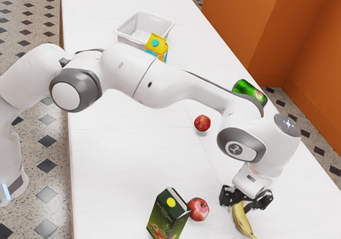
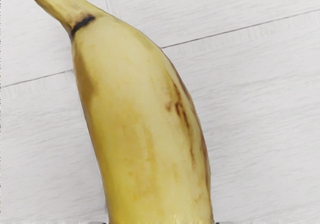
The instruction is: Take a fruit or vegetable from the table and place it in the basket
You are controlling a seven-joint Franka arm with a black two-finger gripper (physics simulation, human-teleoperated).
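Observation:
My gripper (image 1: 246,200) is low over the table in the exterior view, its two black fingers spread wide and open. A yellow banana (image 1: 243,221) lies under the hand, its upper part between the fingers. In the wrist view the banana (image 2: 142,129) is large and close, with its stem pointing away from the hand and brown marks along one side. Red fruits are on the table: one (image 1: 198,209) beside a dark carton, another (image 1: 202,123) farther back. The white basket (image 1: 134,34) stands at the table's far end.
A dark green carton (image 1: 167,216) stands beside the nearer red fruit. A yellow and blue carton (image 1: 156,46) is against the basket's near side. A green can (image 1: 249,91) lies by the table's edge, behind the arm. White table surface (image 1: 122,164) spreads below the arm.

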